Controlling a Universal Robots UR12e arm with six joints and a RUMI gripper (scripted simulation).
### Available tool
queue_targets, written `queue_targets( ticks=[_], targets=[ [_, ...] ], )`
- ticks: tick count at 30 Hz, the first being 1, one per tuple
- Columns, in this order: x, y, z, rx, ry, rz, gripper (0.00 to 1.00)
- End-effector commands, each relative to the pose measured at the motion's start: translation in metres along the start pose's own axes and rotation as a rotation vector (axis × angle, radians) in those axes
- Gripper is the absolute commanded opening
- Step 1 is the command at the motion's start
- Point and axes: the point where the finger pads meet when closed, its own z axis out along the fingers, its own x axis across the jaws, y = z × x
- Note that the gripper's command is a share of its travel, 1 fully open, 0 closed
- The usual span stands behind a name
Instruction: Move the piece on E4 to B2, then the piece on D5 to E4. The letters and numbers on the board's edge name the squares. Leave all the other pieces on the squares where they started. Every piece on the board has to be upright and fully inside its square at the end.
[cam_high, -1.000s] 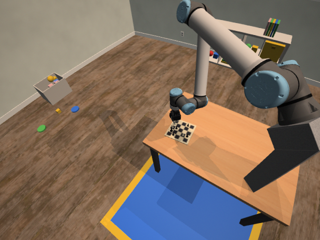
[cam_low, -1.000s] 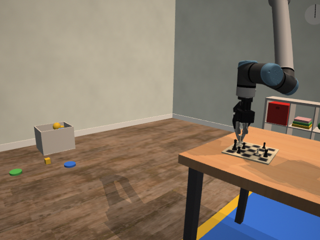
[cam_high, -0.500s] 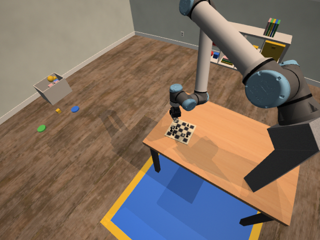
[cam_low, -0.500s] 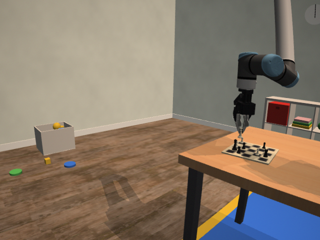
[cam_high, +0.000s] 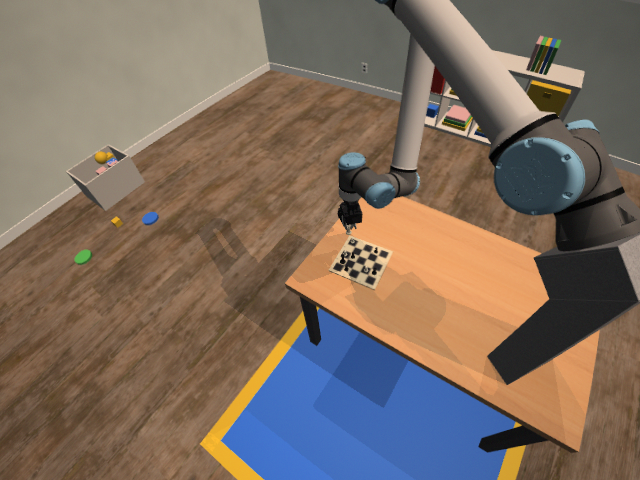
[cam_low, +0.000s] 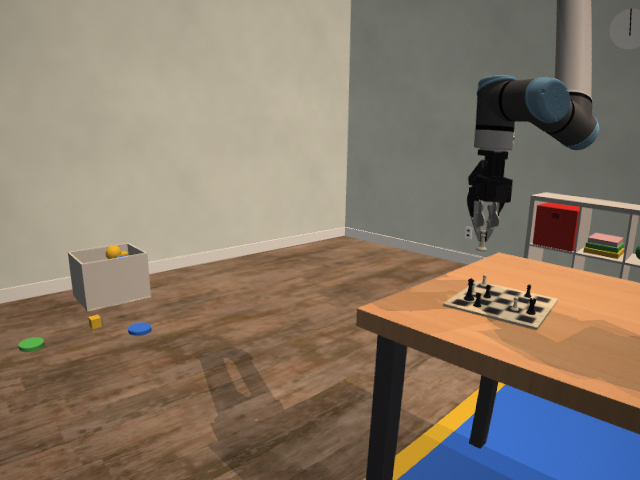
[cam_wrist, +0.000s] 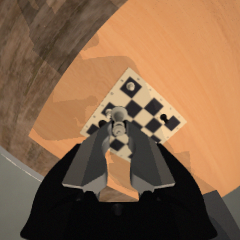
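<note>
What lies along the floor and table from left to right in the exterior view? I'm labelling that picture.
Green disc → yellow cube → blue disc → gripper holding a white piece → chessboard → red box.

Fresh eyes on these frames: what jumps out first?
The gripper hangs high above the chessboard, jaws shut on a pale chess piece lifted off it. The board sits near the table's corner, with black and pale pieces standing on it. Behind it, the big grey arm fills the top view.
</note>
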Motion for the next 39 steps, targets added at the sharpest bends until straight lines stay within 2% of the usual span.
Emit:
queue_targets(
  ticks=[1,6,10,12,27,36,39],
  targets=[
    [0.003,0.006,0.003,-0.010,0.007,-0.002,0.00],
    [0.008,0.005,0.002,-0.008,0.006,-0.010,0.00],
    [0.046,0.003,0.001,-0.007,0.005,-0.090,0.00],
    [0.056,0.003,0.000,-0.006,0.005,-0.113,0.00],
    [0.055,0.004,0.002,-0.008,0.004,-0.116,0.00],
    [0.055,0.001,0.015,-0.005,0.004,-0.114,0.00],
    [0.056,0.001,0.026,-0.005,0.004,-0.114,0.00]
  ],
)
